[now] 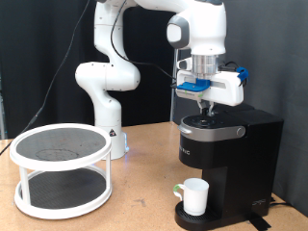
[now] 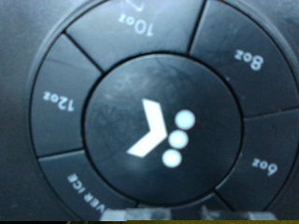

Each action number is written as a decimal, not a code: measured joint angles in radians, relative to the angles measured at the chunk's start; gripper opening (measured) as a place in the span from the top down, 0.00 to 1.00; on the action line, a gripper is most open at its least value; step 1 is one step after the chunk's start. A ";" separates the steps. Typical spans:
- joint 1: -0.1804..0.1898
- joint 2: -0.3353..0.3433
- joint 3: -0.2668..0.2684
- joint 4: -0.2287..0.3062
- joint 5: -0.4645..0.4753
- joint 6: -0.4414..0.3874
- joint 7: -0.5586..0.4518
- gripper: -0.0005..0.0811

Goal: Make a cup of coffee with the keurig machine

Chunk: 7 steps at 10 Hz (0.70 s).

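One cup [image 1: 195, 195] is sitting under the spout of the keurig machine [image 1: 229, 154], on the drip tray at its base, at the near right of the exterior view, and we are judging that placement step done. The lid is looking closed, though we cannot tell whether a pod is inside. We are seeing no coffee in the cup from here, so brewing seems not yet finished.

The pincer [image 1: 205, 108] is hanging straight down over the machine's top panel, its tips at or just above the surface; we cannot tell whether they are touching it, but the fingers are fully shut, and nothing is showing between them. The wrist view is filling with the round button panel [image 2: 154, 112]: a central brew button [image 2: 159, 131] with a lit symbol, ringed by segments marked 6oz, 8oz, 10oz, 12oz and over ice. We are reading this as the button-pressing stage.

Farther left on the table [image 1: 144, 207] a white two-tier round rack [image 1: 60, 168] is standing, well apart from the machine.
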 joint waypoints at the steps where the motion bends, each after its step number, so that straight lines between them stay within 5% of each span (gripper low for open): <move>1: -0.001 -0.001 0.000 -0.006 0.000 0.009 0.002 0.99; 7: -0.011 -0.029 -0.013 -0.030 0.018 0.035 0.011 0.99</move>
